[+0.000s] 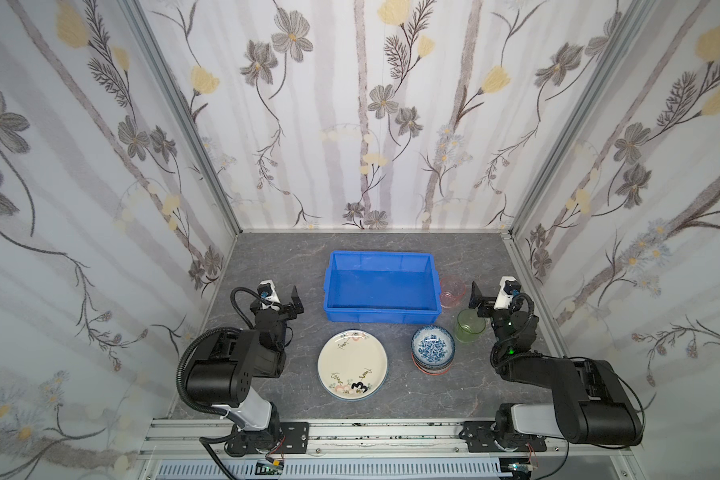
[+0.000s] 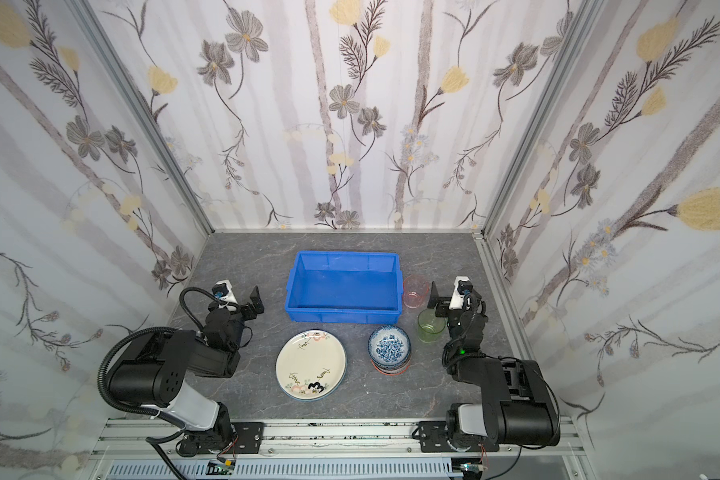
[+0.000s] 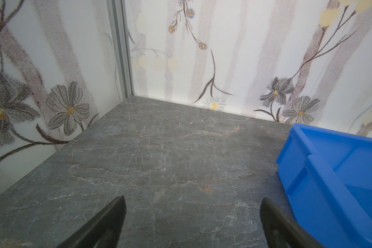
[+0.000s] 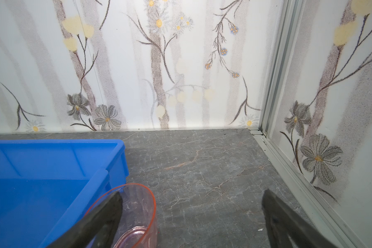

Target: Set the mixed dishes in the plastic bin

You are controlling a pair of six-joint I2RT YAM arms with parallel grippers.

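The plastic bin [image 1: 381, 291] [image 2: 344, 286], bright blue and empty, stands mid-table. In front of it lies a cream plate [image 1: 353, 365] [image 2: 311, 365] on top of other plates. To its right is a stack of bowls [image 1: 433, 348] [image 2: 389, 347] with a blue-white one on top. A green tumbler [image 1: 470, 326] [image 2: 431, 325] and a pink tumbler [image 1: 452, 291] [image 4: 138, 214] stand by the bin's right end. My left gripper [image 1: 284, 301] [image 3: 193, 198] is open left of the bin [image 3: 331, 171]. My right gripper [image 1: 487, 293] [image 4: 192, 192] is open beside the pink tumbler, holding nothing.
Flowered walls close the table on three sides, with aluminium posts in the back corners. A rail [image 1: 391, 432] carrying both arm bases runs along the front edge. Bare grey marble tabletop [image 1: 275, 257] lies behind and to both sides of the bin.
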